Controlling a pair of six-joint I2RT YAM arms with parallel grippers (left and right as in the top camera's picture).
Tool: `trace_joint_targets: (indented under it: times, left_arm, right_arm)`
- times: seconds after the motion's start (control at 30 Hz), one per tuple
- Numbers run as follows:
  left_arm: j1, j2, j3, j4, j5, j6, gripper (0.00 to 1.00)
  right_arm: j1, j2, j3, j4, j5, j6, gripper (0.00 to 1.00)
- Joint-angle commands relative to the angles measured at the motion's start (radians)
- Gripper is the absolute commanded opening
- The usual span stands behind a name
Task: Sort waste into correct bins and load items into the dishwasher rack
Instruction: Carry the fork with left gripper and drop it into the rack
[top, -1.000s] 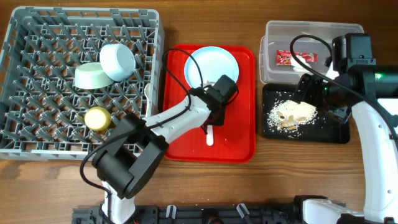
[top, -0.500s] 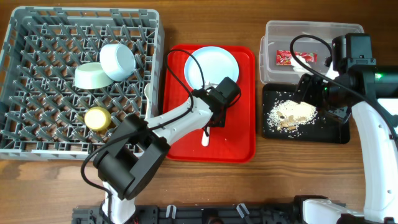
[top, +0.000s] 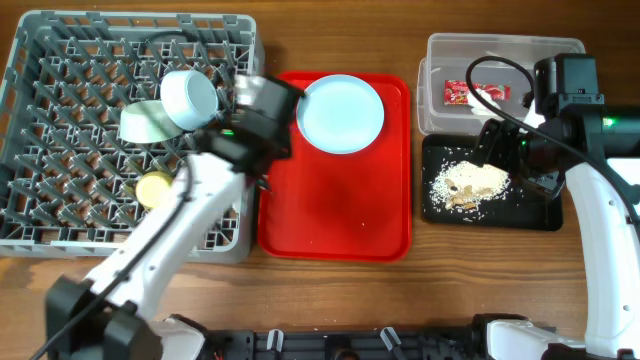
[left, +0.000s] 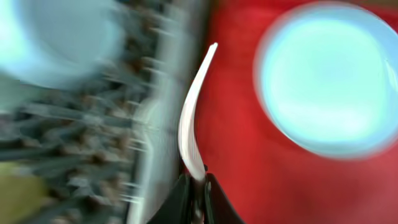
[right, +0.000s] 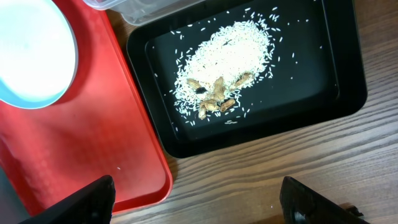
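One end clamped in the left gripper (left: 198, 182), the white utensil (left: 189, 118) could pivot and snag the wall of the dishwasher rack (top: 70, 190).

Red wrapper (top: 476, 93) in clear tub (top: 500, 42), rice (top: 472, 183) in black tray (top: 530, 215), bowls (top: 190, 98) in rack (top: 60, 60)

Open over the lower two thirds of the red tray (top: 340, 215); shut off at its top by the plate (top: 341, 113). Narrowed along the dishwasher rack's (top: 60, 200) right wall by the left arm (top: 190, 205) and the white utensil (left: 193, 106) carried there. Free along the front tabletop (top: 480, 275). Overhung at the black tray (top: 530, 208) by the right arm (top: 590, 190).
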Motion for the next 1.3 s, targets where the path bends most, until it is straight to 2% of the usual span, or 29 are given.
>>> trace_joint_targets:
  times: [0.0,0.1,0.17,0.3,0.37,0.57,0.77,0.97,1.1,1.2,1.27]
  left_arm:
    - [0.114,-0.001,-0.004,-0.014,-0.046,0.061,0.05]
    - [0.168,0.021,-0.004,-0.014,0.003,0.061,0.05]
    - [0.191,0.041,-0.004,-0.016,0.018,0.061,0.17]
    - [0.195,0.054,-0.004,-0.014,0.019,0.061,0.18]
    - [0.195,0.054,-0.004,-0.011,0.019,0.061,0.26]
    - [0.194,0.053,-0.004,0.011,0.109,0.061,0.27]
    - [0.192,0.053,-0.004,0.035,0.119,0.061,0.3]
    - [0.192,0.053,-0.004,0.055,0.119,0.061,0.28]
    - [0.193,-0.003,-0.002,0.171,0.071,0.061,0.31]
    - [0.192,-0.038,-0.002,0.237,0.071,0.061,0.28]
    - [0.192,-0.037,-0.002,0.228,0.084,0.06,0.27]
  right_arm:
    - [-0.002,-0.011,0.0,-0.001,0.009,-0.014,0.86]
    - [-0.002,-0.011,0.0,0.0,0.009,-0.014,0.86]
    - [-0.002,-0.011,0.0,0.0,0.009,-0.014,0.85]
    - [-0.002,-0.011,0.0,-0.001,0.009,-0.014,0.85]
    - [-0.002,-0.011,0.0,0.0,0.009,-0.014,0.86]
    - [-0.002,-0.011,0.0,0.0,0.009,-0.014,0.86]
    - [-0.002,-0.011,0.0,0.003,0.009,-0.014,0.86]
    - [-0.002,-0.011,0.0,0.002,0.009,-0.014,0.86]
    - [-0.002,-0.011,0.0,0.003,0.009,-0.015,0.86]
    - [-0.002,-0.011,0.0,0.003,0.009,-0.014,0.86]
    - [-0.002,-0.011,0.0,0.003,0.009,-0.014,0.86]
